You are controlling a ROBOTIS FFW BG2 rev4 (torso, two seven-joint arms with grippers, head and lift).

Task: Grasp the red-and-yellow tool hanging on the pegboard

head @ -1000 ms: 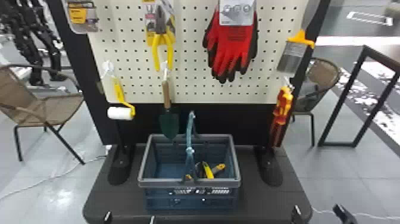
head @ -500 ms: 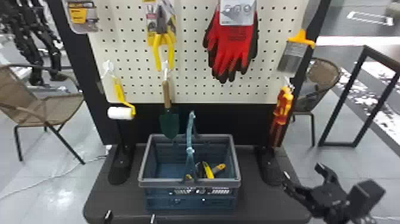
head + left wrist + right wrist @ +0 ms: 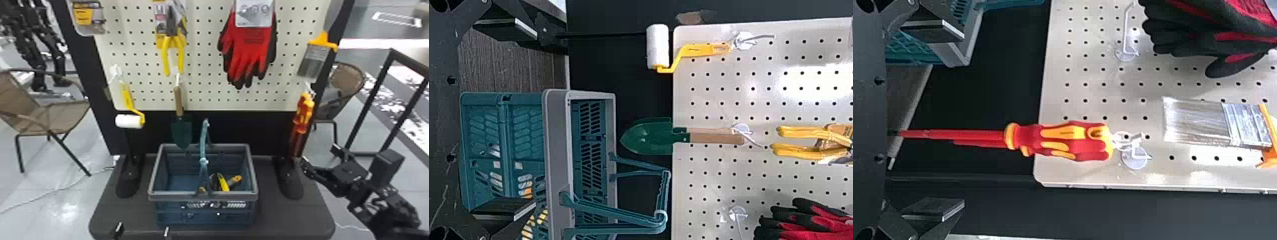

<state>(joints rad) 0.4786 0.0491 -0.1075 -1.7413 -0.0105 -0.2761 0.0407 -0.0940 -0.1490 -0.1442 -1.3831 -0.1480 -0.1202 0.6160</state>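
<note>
1. Head view: the right tool (image 3: 317,162) sits low at the right edge of the bench (image 3: 287,220), with the black arm trailing off behind it toward the lower right corner.
2. The red-and-yellow screwdriver (image 3: 301,118) hangs above this tool and slightly to its left. It is on the lower right corner of the pegboard (image 3: 207,79), handle up and shaft down, and clear of the tool.
3. Right wrist view: the right tool (image 3: 948,117) has its two flat fingers (image 3: 938,27) set wide apart, holding nothing.
4. The screwdriver (image 3: 1063,141) lies ahead of that gap and touches neither finger. Its handle end hangs on a clear hook (image 3: 1133,145).
5. Farther beyond the tool on the pegboard (image 3: 1093,75) hang a paintbrush (image 3: 1203,122) and red gloves (image 3: 1213,25).
6. Left wrist view: the left tool (image 3: 524,120) also has its fingers spread apart and holds nothing.
7. Just ahead of it stands the blue basket (image 3: 556,150). Beyond that hang a green trowel (image 3: 649,137), a paint roller (image 3: 658,47) and yellow pliers (image 3: 809,142).
</note>
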